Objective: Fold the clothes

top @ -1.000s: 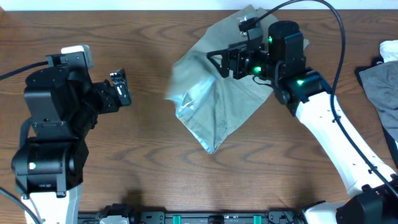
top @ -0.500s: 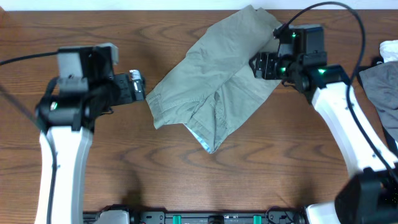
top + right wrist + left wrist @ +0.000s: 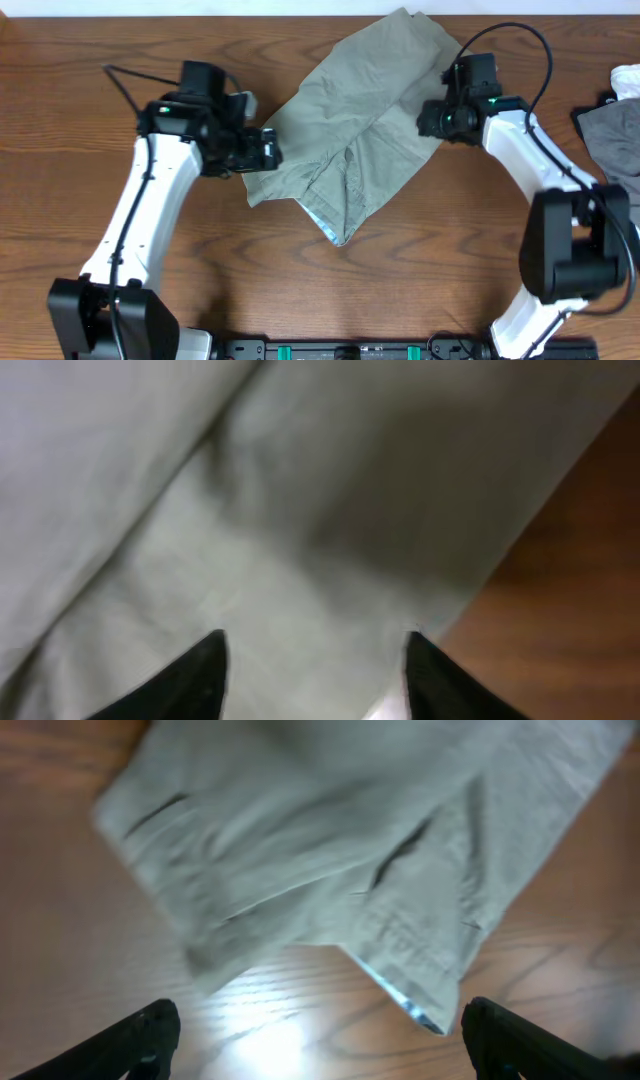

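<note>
The pale khaki-green shorts lie crumpled on the brown table, running from the back edge down to a point near the middle. My left gripper is open at the shorts' left edge. In the left wrist view its fingers are spread wide above bare wood, just short of the cloth. My right gripper is half open and closing over the shorts' right side. In the right wrist view its fingers straddle the cloth with nothing pinched between them.
A grey garment and a white one lie at the table's right edge. The table's back edge runs along the top. Bare wood lies in front of the shorts.
The shorts were dropped from the right gripper and now lie spread on the table. My left arm has swung right to the shorts' left edge. My right gripper has moved down onto the right side.
</note>
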Controlling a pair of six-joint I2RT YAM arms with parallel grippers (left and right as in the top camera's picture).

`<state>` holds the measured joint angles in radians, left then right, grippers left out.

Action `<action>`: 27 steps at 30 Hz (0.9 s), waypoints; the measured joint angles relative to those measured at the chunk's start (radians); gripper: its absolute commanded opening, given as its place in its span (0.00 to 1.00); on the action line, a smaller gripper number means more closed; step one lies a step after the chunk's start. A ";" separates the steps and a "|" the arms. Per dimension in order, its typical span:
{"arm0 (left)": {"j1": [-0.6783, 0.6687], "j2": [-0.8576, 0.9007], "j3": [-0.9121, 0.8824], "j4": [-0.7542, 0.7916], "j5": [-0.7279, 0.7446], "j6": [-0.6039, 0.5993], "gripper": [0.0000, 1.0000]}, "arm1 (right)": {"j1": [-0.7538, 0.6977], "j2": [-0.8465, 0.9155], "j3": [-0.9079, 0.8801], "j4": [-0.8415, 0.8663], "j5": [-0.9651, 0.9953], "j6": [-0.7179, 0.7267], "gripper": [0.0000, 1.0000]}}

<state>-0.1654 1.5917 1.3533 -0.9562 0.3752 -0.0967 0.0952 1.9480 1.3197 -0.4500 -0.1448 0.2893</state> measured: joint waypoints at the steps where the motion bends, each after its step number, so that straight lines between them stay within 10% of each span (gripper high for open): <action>1: -0.014 0.000 0.000 0.009 -0.001 0.001 0.92 | -0.014 0.030 0.000 0.034 -0.005 0.008 0.27; 11: -0.039 0.000 0.000 0.022 -0.012 0.014 0.92 | -0.080 0.165 0.024 0.141 -0.085 0.017 0.04; 27: -0.039 -0.005 0.000 0.040 -0.016 0.019 0.92 | -0.083 0.006 -0.003 -0.618 0.179 0.032 0.01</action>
<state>-0.2047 1.5871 1.3537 -0.9165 0.3595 -0.0776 0.0124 1.9545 1.3163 -1.0683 0.0341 0.3218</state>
